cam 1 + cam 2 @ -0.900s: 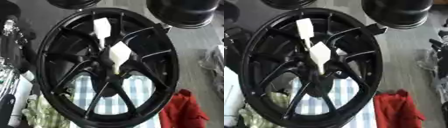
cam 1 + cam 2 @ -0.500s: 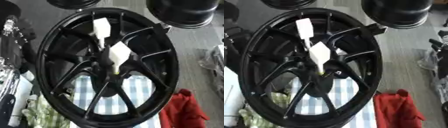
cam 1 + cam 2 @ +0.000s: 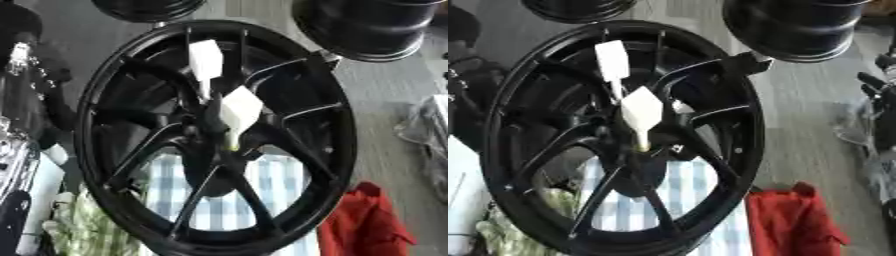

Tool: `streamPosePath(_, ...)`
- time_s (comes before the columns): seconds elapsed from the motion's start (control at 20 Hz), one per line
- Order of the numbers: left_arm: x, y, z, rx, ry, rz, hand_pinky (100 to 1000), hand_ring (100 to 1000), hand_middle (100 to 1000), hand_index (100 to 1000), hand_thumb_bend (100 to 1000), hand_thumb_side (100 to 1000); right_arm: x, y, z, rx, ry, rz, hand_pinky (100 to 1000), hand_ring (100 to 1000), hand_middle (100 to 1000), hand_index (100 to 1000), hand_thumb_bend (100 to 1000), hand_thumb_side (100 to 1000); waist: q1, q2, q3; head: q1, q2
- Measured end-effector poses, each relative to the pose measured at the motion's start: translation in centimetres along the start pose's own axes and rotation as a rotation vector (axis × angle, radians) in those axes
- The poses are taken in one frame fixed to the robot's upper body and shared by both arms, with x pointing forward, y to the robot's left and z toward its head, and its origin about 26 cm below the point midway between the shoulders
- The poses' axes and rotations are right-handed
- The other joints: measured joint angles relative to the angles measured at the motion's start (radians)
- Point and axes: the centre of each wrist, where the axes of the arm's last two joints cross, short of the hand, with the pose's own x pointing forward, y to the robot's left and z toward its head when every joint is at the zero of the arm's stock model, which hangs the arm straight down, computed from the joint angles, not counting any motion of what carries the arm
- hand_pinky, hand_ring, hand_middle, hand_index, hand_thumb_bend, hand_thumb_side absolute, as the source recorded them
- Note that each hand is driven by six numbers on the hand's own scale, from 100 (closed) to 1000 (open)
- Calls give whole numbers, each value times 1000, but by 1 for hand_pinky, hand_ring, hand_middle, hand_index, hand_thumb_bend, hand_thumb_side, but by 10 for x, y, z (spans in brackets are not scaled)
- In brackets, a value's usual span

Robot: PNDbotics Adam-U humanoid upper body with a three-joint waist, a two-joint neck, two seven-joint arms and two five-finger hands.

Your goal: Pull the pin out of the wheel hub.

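A: Where's the wheel?
B: Big black wheel (image 3: 219,137) fills most of the view, seen face-on w/ spokes running out from the hub (image 3: 219,135) at centre.

A: And the pin?
B: Two white tags show. One tag (image 3: 241,107) sits right at the hub, w/ a thin yellowish stem (image 3: 233,145) dropping toward 6 o'clock into the hub centre. Looks like the pin, in the hub. Other tag (image 3: 206,60) is up toward 12 o'clock, between spokes, on a thin stem running down toward the hub.

A: Robot hand state?
B: Left side: dark and silver arm parts (image 3: 22,100) at 9 o'clock, beside the rim. Can't make out a robot hand or fingers there, so can't tell. In the right eye view something dark (image 3: 877,85) shows at 3 o'clock, edge of frame; can't tell what it is either.

A: Anything touching the pin?
B: Can't see anything on it apart from the hub.

A: What's around?
B: Checked blue-white cloth (image 3: 254,190) behind the lower spokes, 6 o'clock. Red cloth (image 3: 363,225) at 4–5 o'clock, just outside the rim. Green-white cloth (image 3: 83,225) at 7–8 o'clock. Two more black wheels up top: one (image 3: 367,25) at 1–2 o'clock near the rim, one (image 3: 144,7) at 11–12 o'clock. Grey floor (image 3: 385,100) to the right.
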Motion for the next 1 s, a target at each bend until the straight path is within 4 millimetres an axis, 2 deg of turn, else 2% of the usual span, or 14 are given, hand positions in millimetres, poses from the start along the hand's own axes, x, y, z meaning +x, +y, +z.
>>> streamPosePath(0.25, -1, 3, 2, 2, 9, -14, 756, 799, 741, 803, 104, 881, 14, -4, -11, 62, -4, 55, 936, 812, 916, 818, 100, 585, -3, -20, -12, -1, 10)
streamPosePath(0.5, -2, 11, 4, -2, 21, -54, 756, 800, 741, 802, 100, 877, 30, -10, -19, 148, 14, 133, 934, 826, 928, 823, 100, 569, -5, -29, -25, 3, 27)
streamPosePath(0.8, -4, 19, 6, -2, 35, -99, 755, 800, 740, 802, 100, 887, 69, -11, -33, 291, -33, 287, 925, 826, 918, 826, 100, 499, -15, -29, -36, 10, 44)
streamPosePath(1.0, -7, 21, 8, -7, 48, -111, 755, 800, 740, 801, 100, 889, 104, -2, -39, 413, -126, 393, 918, 828, 903, 829, 100, 450, -17, -29, -36, 10, 44)
